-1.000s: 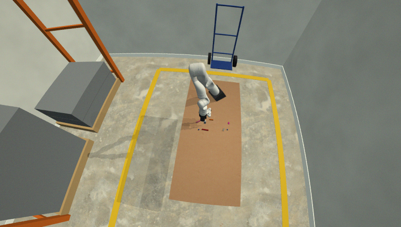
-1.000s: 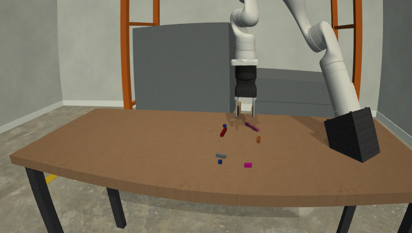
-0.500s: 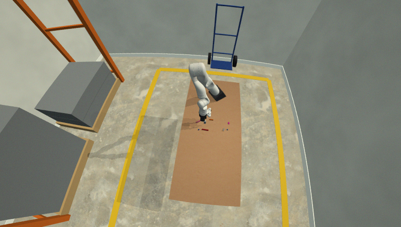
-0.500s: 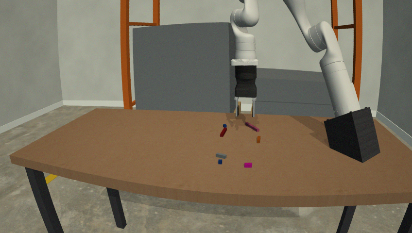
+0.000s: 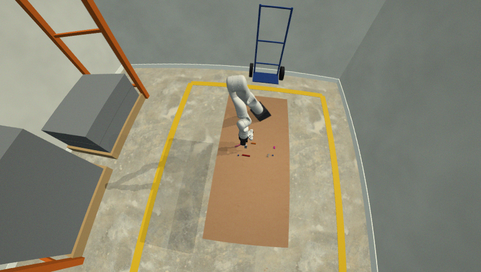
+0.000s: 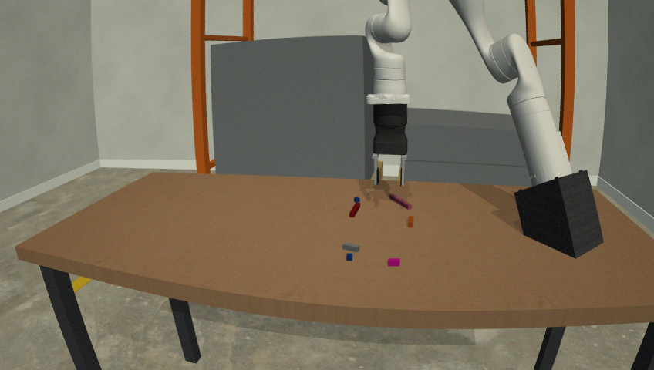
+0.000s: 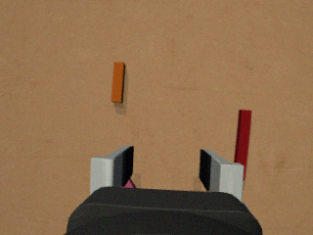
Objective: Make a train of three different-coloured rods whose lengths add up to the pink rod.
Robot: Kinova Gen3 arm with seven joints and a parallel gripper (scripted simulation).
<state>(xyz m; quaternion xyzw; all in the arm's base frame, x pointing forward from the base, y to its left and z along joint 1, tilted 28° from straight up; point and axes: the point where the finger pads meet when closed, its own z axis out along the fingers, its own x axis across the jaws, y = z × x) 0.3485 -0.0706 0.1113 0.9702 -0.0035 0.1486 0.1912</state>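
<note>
My gripper (image 6: 389,182) (image 5: 245,145) (image 7: 166,162) is open and empty, low over the brown table (image 6: 183,229) (image 5: 249,202) (image 7: 59,20). The pink rod (image 6: 399,201) (image 5: 237,145) lies slanted just beside it; in the wrist view only its tip (image 7: 129,184) shows under the left finger. A red rod (image 6: 355,209) (image 5: 245,155) (image 7: 243,132) lies by the right finger, with a blue cube (image 6: 356,199) (image 5: 237,155) at its far end. An orange rod (image 6: 410,221) (image 5: 253,143) (image 7: 117,81) lies apart. Nearer the front lie a grey rod (image 6: 350,247) (image 5: 267,155), a second blue cube (image 6: 348,257) and a magenta rod (image 6: 392,261) (image 5: 273,147).
The arm's black base block (image 6: 560,220) (image 5: 261,113) stands on the table's right end. Grey crates (image 6: 288,105) and an orange rack (image 6: 198,82) stand behind the table. A blue hand truck (image 5: 268,43) stands by the far wall.
</note>
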